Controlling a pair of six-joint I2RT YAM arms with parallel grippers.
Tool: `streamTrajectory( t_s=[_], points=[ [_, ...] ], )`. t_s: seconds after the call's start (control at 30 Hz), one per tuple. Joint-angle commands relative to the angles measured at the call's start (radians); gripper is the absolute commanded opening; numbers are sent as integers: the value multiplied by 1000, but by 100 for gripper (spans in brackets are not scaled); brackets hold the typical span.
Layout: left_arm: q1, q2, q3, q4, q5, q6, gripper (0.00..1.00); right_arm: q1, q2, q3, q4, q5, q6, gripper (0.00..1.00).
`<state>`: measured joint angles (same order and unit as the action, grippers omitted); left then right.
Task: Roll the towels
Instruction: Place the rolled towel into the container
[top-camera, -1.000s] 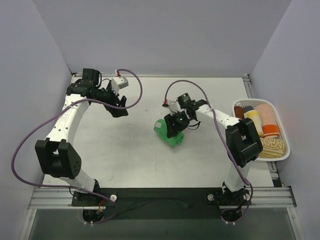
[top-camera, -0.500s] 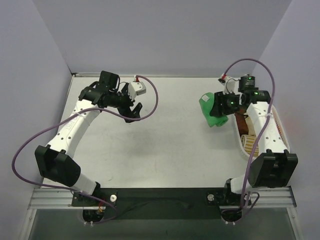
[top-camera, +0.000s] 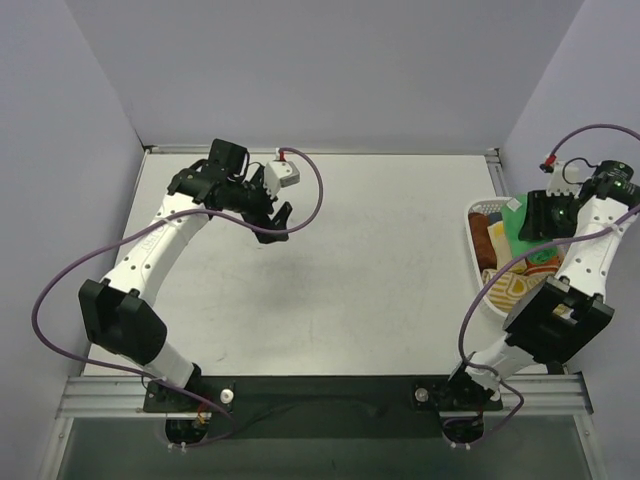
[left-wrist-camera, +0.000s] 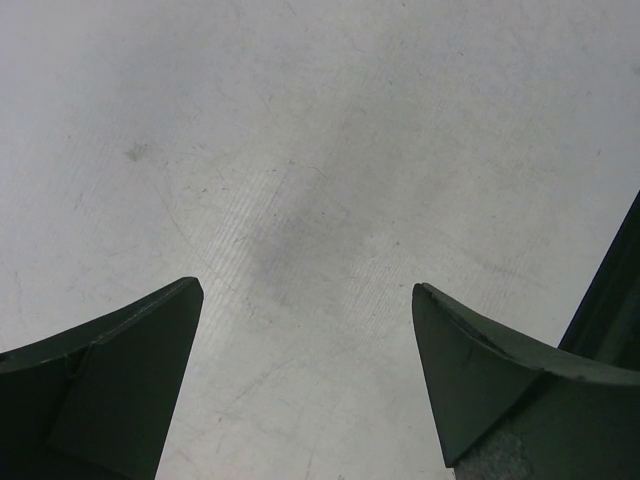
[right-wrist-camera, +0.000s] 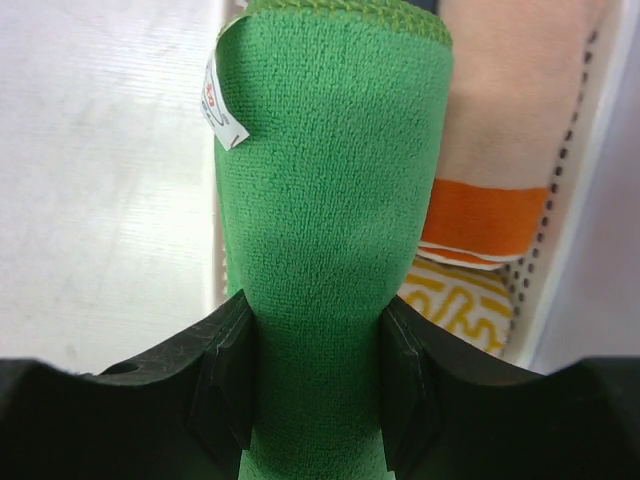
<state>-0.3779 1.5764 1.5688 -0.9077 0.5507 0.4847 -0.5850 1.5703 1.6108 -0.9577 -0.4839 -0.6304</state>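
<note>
The bright green towel (right-wrist-camera: 335, 180) is rolled into a tube, with its small white tag (right-wrist-camera: 222, 105) at the upper left. My right gripper (right-wrist-camera: 316, 325) is shut on its middle and holds it over the back-left part of the white slatted basket (top-camera: 470, 212). In the top view only a bit of green (top-camera: 521, 227) shows beside the right gripper (top-camera: 533, 216). A sliver of pale yellow towel (top-camera: 498, 243) shows inside the basket. My left gripper (top-camera: 272, 222) is open and empty above bare table (left-wrist-camera: 300, 200) at the back left.
The basket stands at the table's right edge and holds several rolled towels: a peach and orange one (right-wrist-camera: 500, 150), a yellow patterned one (right-wrist-camera: 465, 305) and a red-brown one (top-camera: 486, 236). Grey walls close in the table on the left, back and right.
My right arm has carried the rolled green towel from the table's middle rightwards to above the basket. My left arm has shifted slightly to the right, still open.
</note>
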Motion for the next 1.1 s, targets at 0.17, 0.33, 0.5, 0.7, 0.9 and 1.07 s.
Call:
streamTrajectory(
  t_s=[0.17, 0.33, 0.5, 0.7, 0.9, 1.07],
  points=[
    [-4, -1, 36, -22, 0, -11, 97, -111, 201, 162, -125, -7, -137, 0],
    [-4, -7, 22, -25, -6, -12, 97, -118, 255, 181, -121, 11, -138, 0],
    [-4, -15, 5, -26, -15, -8, 97, -119, 315, 192, -119, 4, -132, 0],
    [-4, -18, 8, -25, -18, -6, 97, -122, 387, 219, -118, -36, -100, 0],
    [-4, -33, -13, -26, -32, -1, 97, -134, 436, 212, -111, -77, -100, 0],
    [-4, -46, -30, -28, -32, -1, 97, -180, 387, 259, -104, -130, -57, 0]
  ],
)
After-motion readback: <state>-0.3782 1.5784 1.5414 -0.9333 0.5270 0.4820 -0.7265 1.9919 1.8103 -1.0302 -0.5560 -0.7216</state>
